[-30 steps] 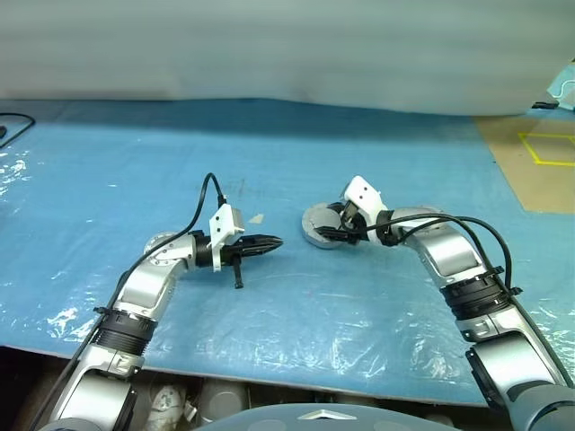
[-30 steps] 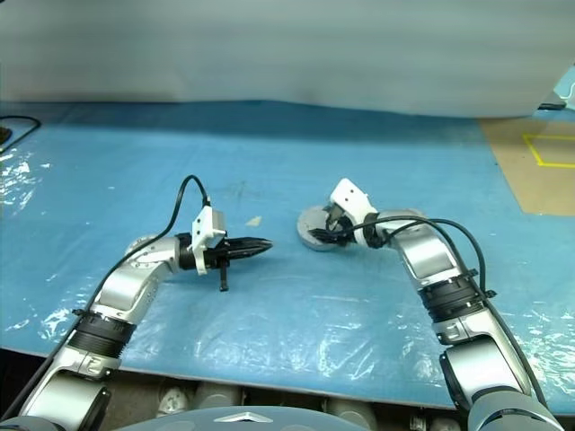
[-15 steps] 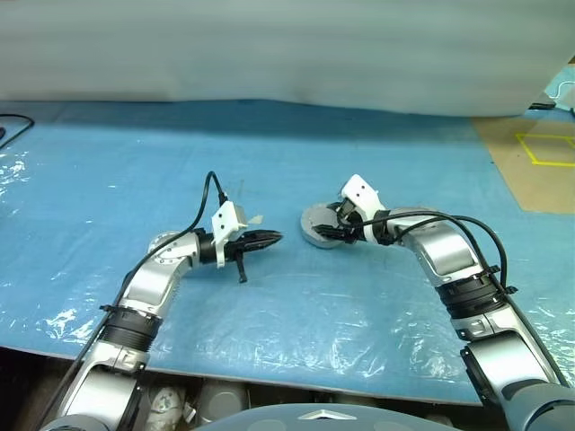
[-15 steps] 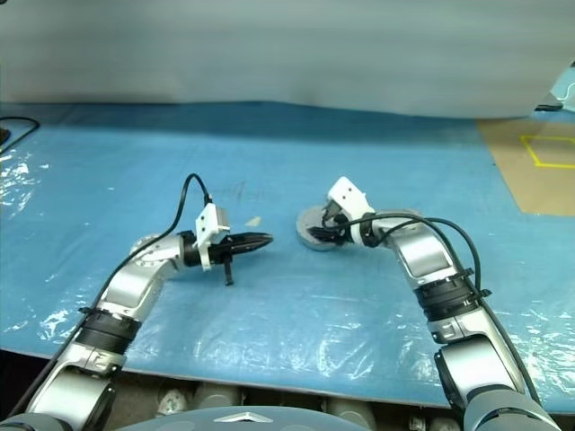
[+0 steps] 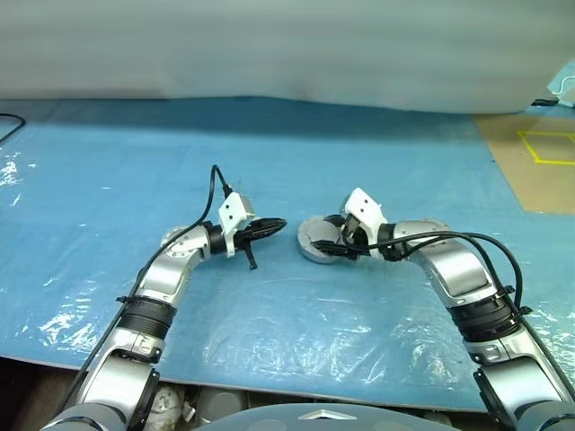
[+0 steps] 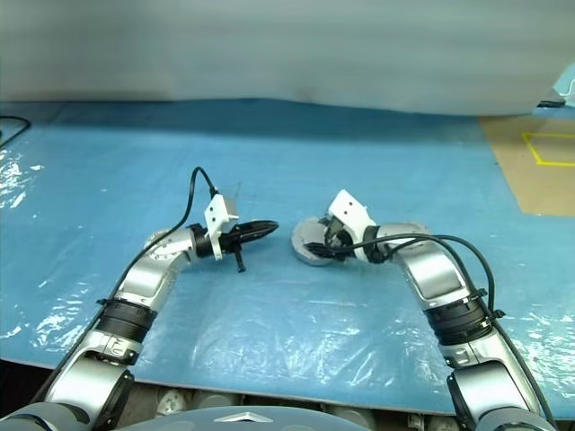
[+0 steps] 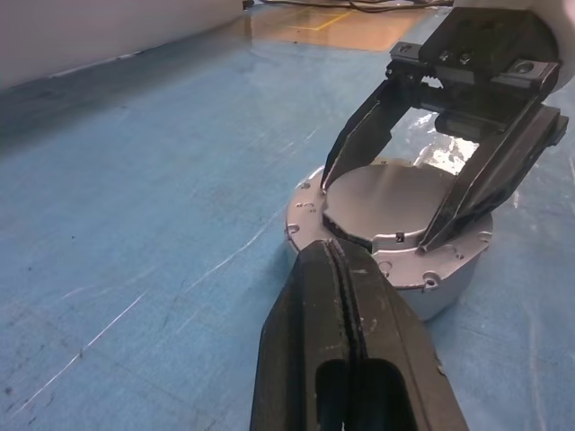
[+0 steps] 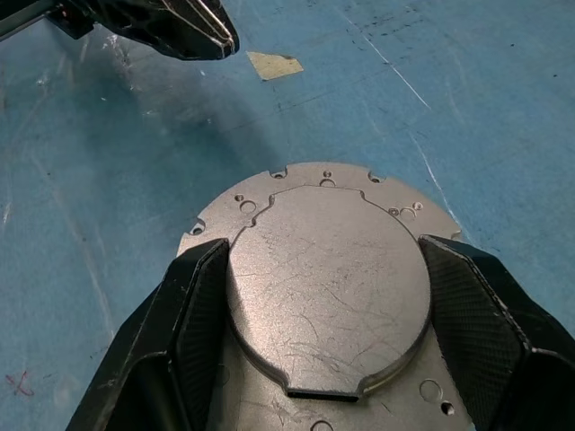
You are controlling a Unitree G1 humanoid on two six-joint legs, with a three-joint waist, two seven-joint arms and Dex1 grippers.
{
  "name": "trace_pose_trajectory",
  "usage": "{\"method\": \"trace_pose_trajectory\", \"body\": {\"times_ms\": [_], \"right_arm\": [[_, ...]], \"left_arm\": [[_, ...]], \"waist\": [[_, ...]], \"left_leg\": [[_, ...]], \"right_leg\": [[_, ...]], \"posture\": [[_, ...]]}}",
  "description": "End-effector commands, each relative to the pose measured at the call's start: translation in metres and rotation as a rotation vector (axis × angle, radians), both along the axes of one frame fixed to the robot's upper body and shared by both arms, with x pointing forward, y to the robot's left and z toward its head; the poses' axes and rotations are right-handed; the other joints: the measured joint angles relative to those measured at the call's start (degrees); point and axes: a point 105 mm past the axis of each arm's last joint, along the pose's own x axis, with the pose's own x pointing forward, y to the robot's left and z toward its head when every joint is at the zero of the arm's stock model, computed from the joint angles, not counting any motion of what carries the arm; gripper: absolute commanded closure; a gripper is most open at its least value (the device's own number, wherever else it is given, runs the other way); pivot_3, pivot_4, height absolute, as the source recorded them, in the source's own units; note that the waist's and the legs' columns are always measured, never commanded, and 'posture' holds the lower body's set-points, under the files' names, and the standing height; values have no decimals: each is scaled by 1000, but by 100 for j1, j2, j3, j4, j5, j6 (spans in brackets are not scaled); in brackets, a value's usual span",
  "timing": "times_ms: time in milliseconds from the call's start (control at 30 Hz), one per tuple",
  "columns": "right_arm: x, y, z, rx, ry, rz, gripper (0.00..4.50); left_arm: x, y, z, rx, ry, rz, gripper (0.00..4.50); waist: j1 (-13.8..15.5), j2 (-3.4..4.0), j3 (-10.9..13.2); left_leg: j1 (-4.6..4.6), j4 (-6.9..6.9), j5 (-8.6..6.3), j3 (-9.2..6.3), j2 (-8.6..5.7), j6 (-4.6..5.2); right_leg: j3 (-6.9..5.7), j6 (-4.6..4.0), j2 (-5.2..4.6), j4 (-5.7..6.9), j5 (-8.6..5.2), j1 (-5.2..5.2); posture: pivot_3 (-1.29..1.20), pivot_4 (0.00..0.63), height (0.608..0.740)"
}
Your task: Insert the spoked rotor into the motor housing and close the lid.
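Observation:
The motor housing [image 5: 316,242] is a short silver cylinder held above the blue table, with the flat round lid [image 8: 328,287] lying closed on top of it. My right gripper [image 5: 334,244] reaches over it from the right. Its two black fingers [image 8: 193,305] press against opposite edges of the lid, their tips resting on the housing's flange [image 8: 314,175]. My left gripper [image 5: 280,224] is shut and empty, pointing level at the housing's left side with its tip a short gap from the rim. The spoked rotor is out of view.
A small pale scrap of tape [image 8: 274,63] lies on the sheet just beyond the housing. A tan board with yellow tape [image 5: 539,148] borders the sheet at the far right. The table's front edge [image 5: 269,391] runs close to me.
My left gripper has edged right, closer to the housing's rim. The right arm has drawn back a little, its fingers still astride the lid. The view is much the same.

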Motion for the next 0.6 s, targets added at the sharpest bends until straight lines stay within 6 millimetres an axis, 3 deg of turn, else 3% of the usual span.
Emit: {"method": "trace_pose_trajectory", "body": {"times_ms": [33, 133, 200, 367, 600], "right_arm": [[-2, -11, -50, -72, 107, -93, 1536], [-3, -3, -41, 19, 89, -80, 1536], [-8, 1, -39, 44, 81, -56, 1536], [-18, 3, -56, -9, 58, -34, 1536], [-16, 5, -48, 40, 71, -46, 1536]], "left_arm": [[-1, -4, 7, -10, -37, -23, 4500], [-3, -7, 6, -9, -29, -42, 4500], [-4, -10, 5, -7, -31, -49, 4500], [-4, -14, 5, -4, -40, -55, 4500], [-1, -19, -7, 51, -31, -38, 4500]], "waist": [[-69, -1, -1], [-99, -2, 0], [-85, -2, 0], [-97, -4, -1], [-123, -4, -1]], "left_leg": [[4, 1, 0, 0, 1, 0], [5, 10, 0, 3, 0, 2], [20, 10, -1, 3, 4, 4], [7, 10, 1, 3, 4, 4], [7, 6, 1, 2, 1, 3]], "right_leg": [[0, -11, 0, 1, -6, 5], [14, -22, -4, 3, -12, 12], [17, 17, -9, 3, -30, 10], [20, -20, -10, -4, -8, 7], [11, -27, 2, -1, -13, 3]], "posture": [[0, 150, 740], [0, 150, 740], [0, 150, 740], [0, 150, 740], [0, 150, 740]]}}
